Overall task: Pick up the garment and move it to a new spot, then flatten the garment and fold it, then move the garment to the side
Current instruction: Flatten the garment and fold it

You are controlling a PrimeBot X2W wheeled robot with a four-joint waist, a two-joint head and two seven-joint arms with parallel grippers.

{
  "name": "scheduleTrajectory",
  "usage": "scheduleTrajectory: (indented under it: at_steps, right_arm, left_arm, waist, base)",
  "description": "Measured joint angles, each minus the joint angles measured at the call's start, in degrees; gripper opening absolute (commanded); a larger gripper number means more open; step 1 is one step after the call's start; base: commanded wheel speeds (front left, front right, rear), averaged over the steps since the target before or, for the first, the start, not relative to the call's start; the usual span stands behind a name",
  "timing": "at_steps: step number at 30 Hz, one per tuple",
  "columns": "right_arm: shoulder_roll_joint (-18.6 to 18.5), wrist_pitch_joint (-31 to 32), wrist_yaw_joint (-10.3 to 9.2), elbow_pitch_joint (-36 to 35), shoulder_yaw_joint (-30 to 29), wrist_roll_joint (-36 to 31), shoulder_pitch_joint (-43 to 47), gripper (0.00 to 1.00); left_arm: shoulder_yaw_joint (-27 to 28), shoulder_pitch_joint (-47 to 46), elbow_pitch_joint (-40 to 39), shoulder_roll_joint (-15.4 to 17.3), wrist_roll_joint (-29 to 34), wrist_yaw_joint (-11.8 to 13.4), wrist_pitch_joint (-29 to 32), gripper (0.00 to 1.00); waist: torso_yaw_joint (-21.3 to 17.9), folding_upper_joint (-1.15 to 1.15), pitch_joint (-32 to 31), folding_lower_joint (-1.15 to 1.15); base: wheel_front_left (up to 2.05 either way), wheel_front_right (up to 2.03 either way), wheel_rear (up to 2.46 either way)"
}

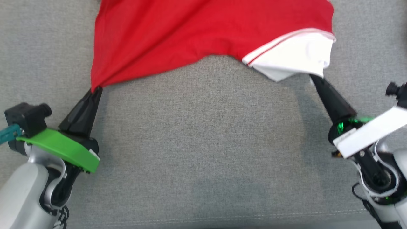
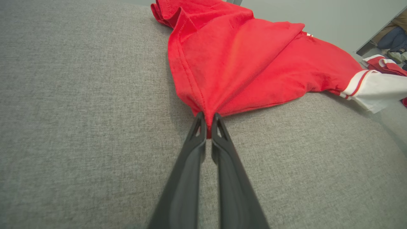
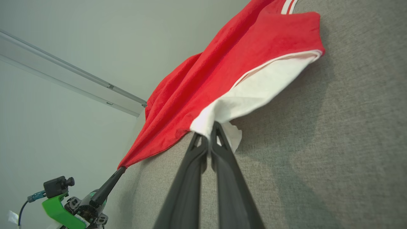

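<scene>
Garment (image 1: pixel 197 35), red with a white part, lies on the grey cushion (image 1: pixel 203 143) toward its far edge. Its near hem curves back between two pinched corners that point at the near edge. The left gripper (image 1: pixel 96 89) has its fingers clamped on the red corner. The right gripper (image 1: pixel 313 77) has its fingers clamped on the white part, well apart from the left.
</scene>
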Motion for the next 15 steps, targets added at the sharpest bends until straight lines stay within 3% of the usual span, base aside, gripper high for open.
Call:
scheduleTrajectory:
  at_steps: [15]
  right_arm:
    - [-5.97, 6.16, 0.32, -4.56, 3.83, 3.91, 16.49, 0.00]
  left_arm:
    - [-1.35, 8.86, 3.43, -0.12, -2.49, -1.01, -2.77, 0.00]
  waist:
    - [0.63, 0.00, -10.57, 0.00]
  base:
    - [0.00, 0.00, 0.00]
